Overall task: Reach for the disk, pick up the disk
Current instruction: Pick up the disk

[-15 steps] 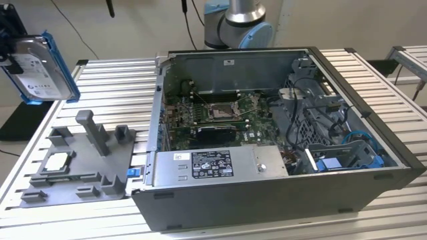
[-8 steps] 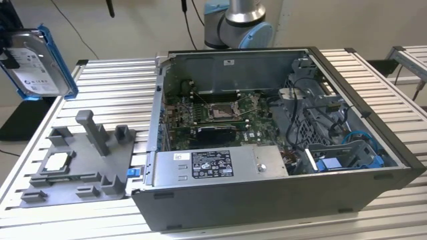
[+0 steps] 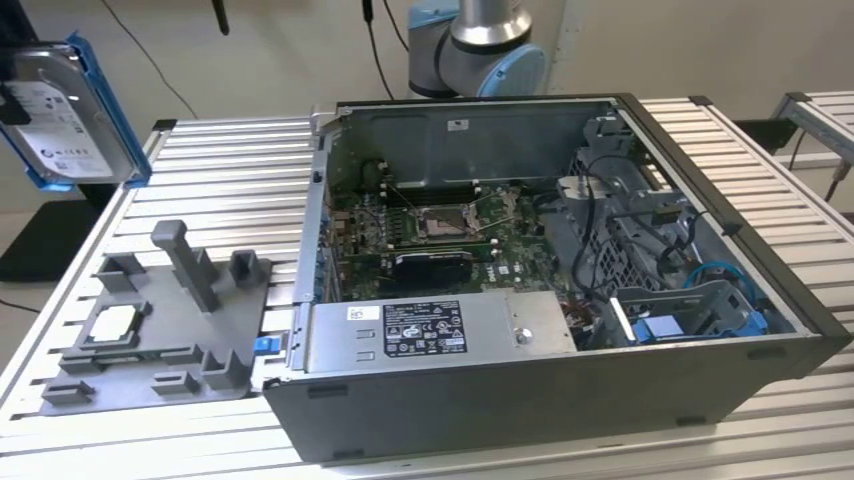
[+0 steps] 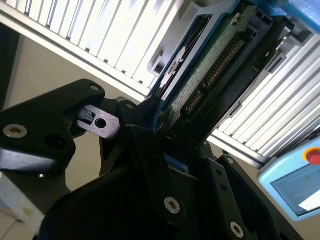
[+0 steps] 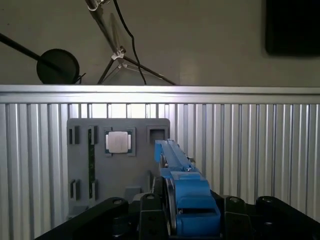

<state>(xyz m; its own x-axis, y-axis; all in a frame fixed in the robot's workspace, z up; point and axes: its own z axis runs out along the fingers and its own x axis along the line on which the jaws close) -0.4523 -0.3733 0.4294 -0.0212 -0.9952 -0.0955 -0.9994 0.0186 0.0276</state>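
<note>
Above the table (image 3: 240,170), jaws clamp the disk (image 3: 60,110).

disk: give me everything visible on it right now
The disk is a flat silver-grey metal drive with a white label, framed in bright blue plastic. It hangs on edge, clear of the ribbed table, at the exterior view's left. The second wrist view shows its green circuit-board face and connector row. The hand is shut on it; nothing else touches it.
</note>
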